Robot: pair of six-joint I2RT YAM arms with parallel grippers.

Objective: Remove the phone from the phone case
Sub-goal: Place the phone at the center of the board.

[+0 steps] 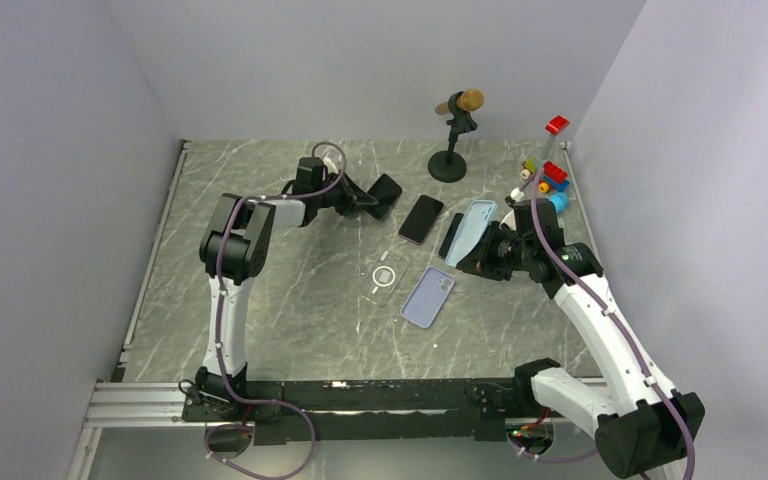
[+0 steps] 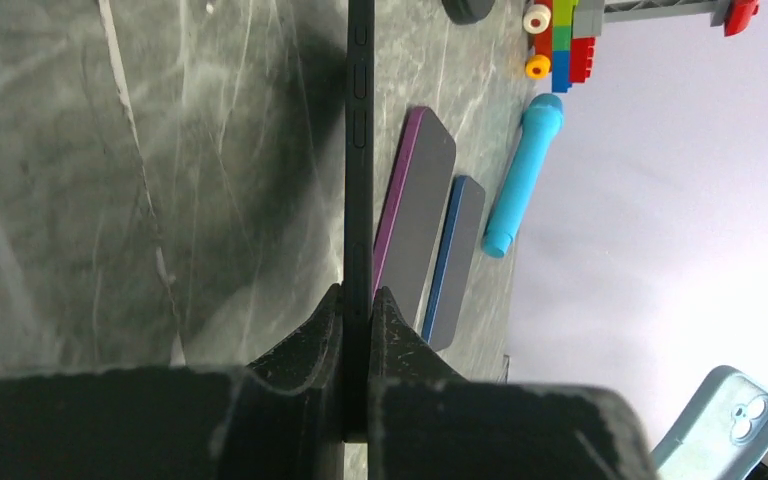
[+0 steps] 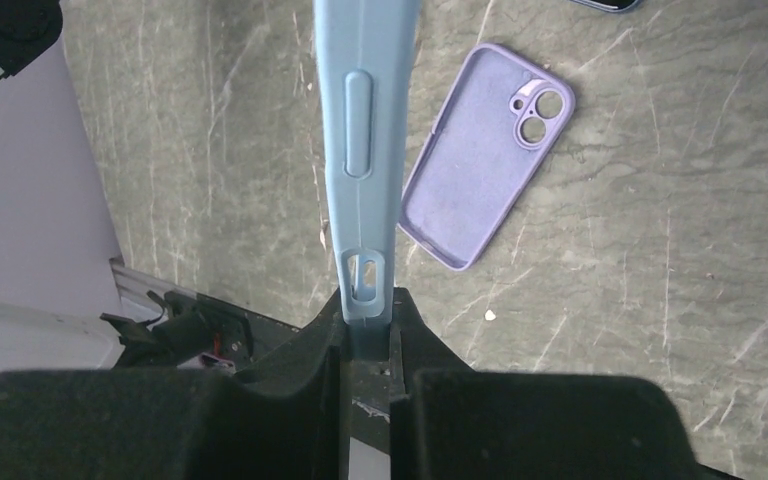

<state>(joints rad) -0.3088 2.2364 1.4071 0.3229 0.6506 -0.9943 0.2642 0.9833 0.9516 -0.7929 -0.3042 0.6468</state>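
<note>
My left gripper (image 1: 368,200) is shut on a black phone (image 1: 386,194) and holds it on edge above the far middle of the table. In the left wrist view the phone (image 2: 360,150) runs edge-on between my fingertips (image 2: 358,296). My right gripper (image 1: 472,252) is shut on the bottom end of a light blue phone case (image 1: 476,224), held upright. Its inner face shows no phone. In the right wrist view the case (image 3: 364,150) stands edge-on between my fingertips (image 3: 365,300). The case also shows in the left wrist view (image 2: 726,420).
A purple-edged phone (image 1: 420,218) and a dark blue phone (image 1: 450,235) lie between the grippers. A clear case (image 1: 385,275) and a lavender case (image 1: 428,297) lie nearer. A microphone stand (image 1: 455,130), toy bricks (image 1: 550,175) and a blue toy microphone (image 2: 522,175) stand at the back right.
</note>
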